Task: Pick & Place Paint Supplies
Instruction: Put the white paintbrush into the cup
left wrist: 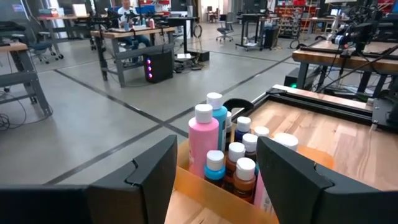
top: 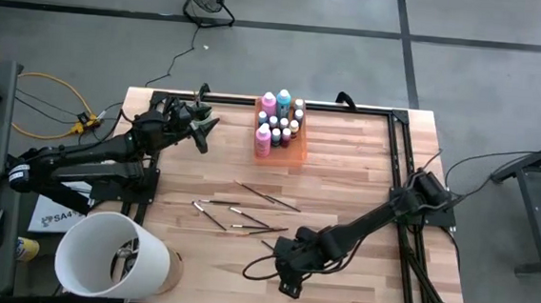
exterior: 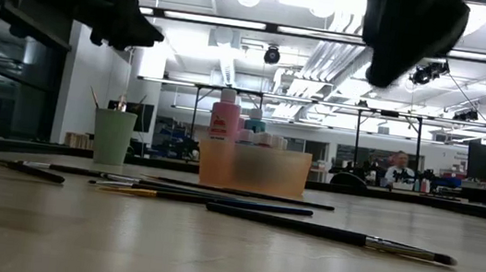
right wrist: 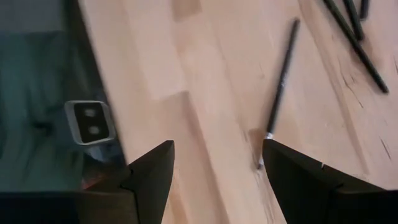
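Pink (top: 264, 138) and teal (top: 284, 100) bottles and several small pale-capped bottles (left wrist: 241, 167) stand in the translucent orange tray (top: 296, 154) at the table's far middle. Several thin dark brushes (top: 247, 210) lie flat on the wood at mid-table. One more brush (right wrist: 281, 87) lies nearer the front edge. My left gripper (left wrist: 216, 149) is held level and open, left of the tray and above the table. My right gripper (right wrist: 217, 152) slants down, open, above the table's near edge, with that nearest brush just beyond its fingertips.
A pale cup (top: 110, 255) stands at the table's near left corner, and in the low view another, farther cup shows mint-green (exterior: 113, 137) with brush handles sticking up. A black frame (top: 399, 151) runs round the table's far and right sides. Bare wood lies between tray and brushes.
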